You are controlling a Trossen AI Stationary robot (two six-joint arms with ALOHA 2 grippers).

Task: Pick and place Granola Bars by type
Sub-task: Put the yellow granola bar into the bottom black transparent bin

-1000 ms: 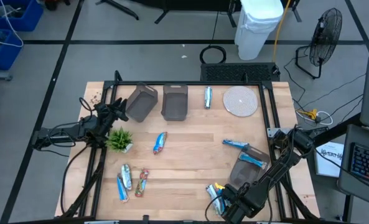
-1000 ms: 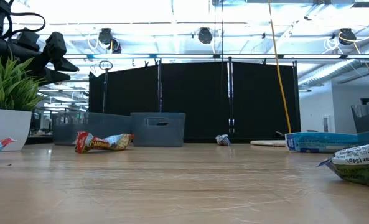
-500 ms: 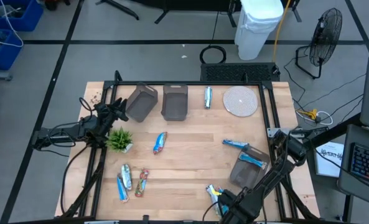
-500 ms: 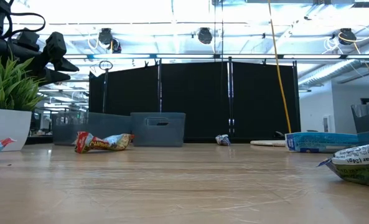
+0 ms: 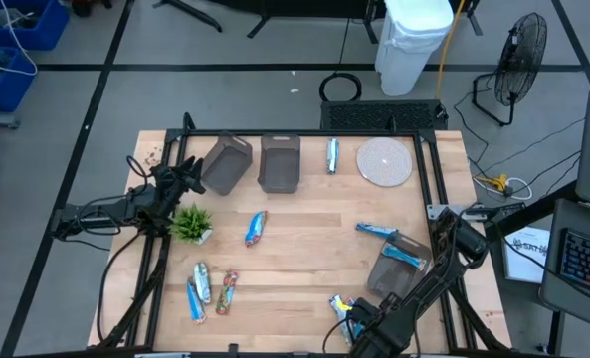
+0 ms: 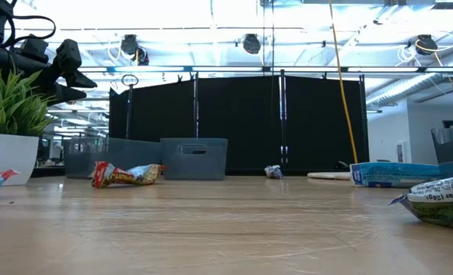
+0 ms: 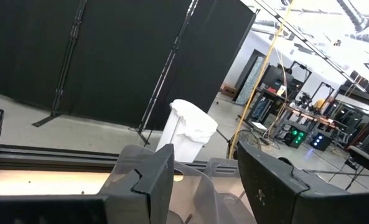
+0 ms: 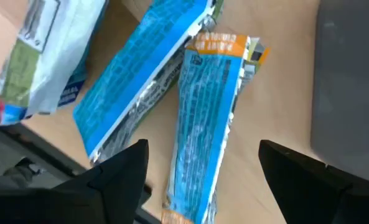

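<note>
Several granola bars lie flat on the wooden table (image 5: 304,254). A cluster sits near the front edge: a blue bar with orange ends (image 8: 204,118), a second blue bar (image 8: 140,74) and a green-and-white one (image 8: 41,56). My right gripper (image 8: 206,180) hangs open over this cluster (image 5: 342,310), pointing down, its fingers on either side of the orange-ended bar without touching it. My left gripper (image 7: 206,186) waits open and level at the table's left (image 5: 187,179), above the plant, with nothing between its fingers. Other bars lie at the centre (image 5: 258,227) and front left (image 5: 202,283).
Two grey bins (image 5: 227,164) (image 5: 281,163) stand at the back, a third (image 5: 394,270) right of the cluster with a bar (image 5: 404,255) on it. A round plate (image 5: 385,161) and one bar (image 5: 332,155) lie at the back. A small plant (image 5: 192,223) stands at the left.
My right gripper has sunk a little toward the cluster of bars at the front edge and tipped more steeply downward. It stays open. The bars have not moved.
</note>
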